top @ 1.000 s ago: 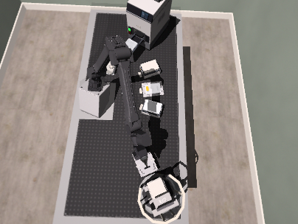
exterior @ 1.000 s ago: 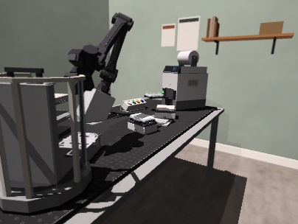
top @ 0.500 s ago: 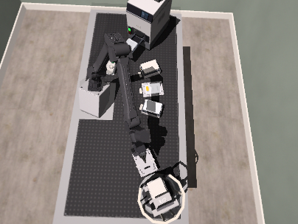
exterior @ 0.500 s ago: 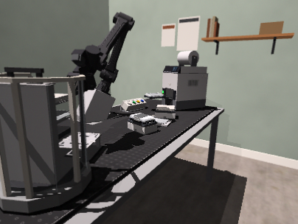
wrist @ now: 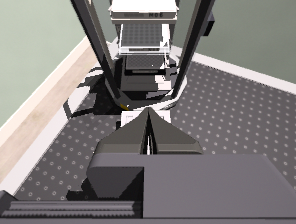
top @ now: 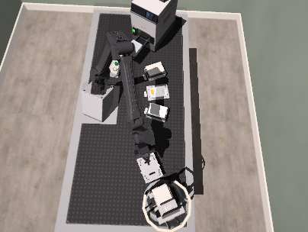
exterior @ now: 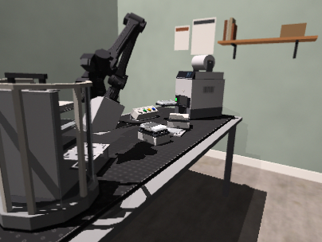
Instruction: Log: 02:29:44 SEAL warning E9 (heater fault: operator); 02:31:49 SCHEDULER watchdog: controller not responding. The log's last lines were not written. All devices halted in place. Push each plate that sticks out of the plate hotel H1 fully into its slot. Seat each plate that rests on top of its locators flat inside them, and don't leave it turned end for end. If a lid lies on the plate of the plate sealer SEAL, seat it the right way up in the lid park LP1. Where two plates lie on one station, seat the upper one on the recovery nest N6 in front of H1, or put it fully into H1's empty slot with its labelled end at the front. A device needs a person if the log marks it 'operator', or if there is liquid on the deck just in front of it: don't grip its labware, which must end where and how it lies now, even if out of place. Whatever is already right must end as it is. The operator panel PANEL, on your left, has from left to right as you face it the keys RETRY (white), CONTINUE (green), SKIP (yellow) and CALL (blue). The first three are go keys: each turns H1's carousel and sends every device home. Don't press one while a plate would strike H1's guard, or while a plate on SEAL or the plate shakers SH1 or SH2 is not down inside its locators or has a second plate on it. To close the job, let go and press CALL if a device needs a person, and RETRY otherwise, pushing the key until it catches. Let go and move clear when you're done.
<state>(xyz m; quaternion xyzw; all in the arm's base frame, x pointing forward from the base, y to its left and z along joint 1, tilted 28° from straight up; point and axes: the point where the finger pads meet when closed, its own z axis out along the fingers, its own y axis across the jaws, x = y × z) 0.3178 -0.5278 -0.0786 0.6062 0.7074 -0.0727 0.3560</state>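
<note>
My gripper [top: 148, 156] [wrist: 148, 112] is shut and empty. It hangs high over the white recovery nest N6 [top: 149, 171] [wrist: 129, 118], with its fingertips pointing at the plate hotel H1 [top: 144, 204] [exterior: 24, 119] [wrist: 95, 35]. In the wrist view a white plate [wrist: 144, 10] sits in an upper slot with its labelled end facing me. A plate with wells [wrist: 142, 36] in the slot below juts forward between the guard posts. The lower slot looks dark.
Three stations stand in a row mid-deck: one with a grey plate [top: 155, 70], one with a yellow spot [top: 157, 92], one with a white plate [top: 158, 111]. The sealer SEAL [top: 152, 15] [exterior: 199, 95] is at the far end. The panel [exterior: 144, 112] lies near the arm's base [top: 95, 101].
</note>
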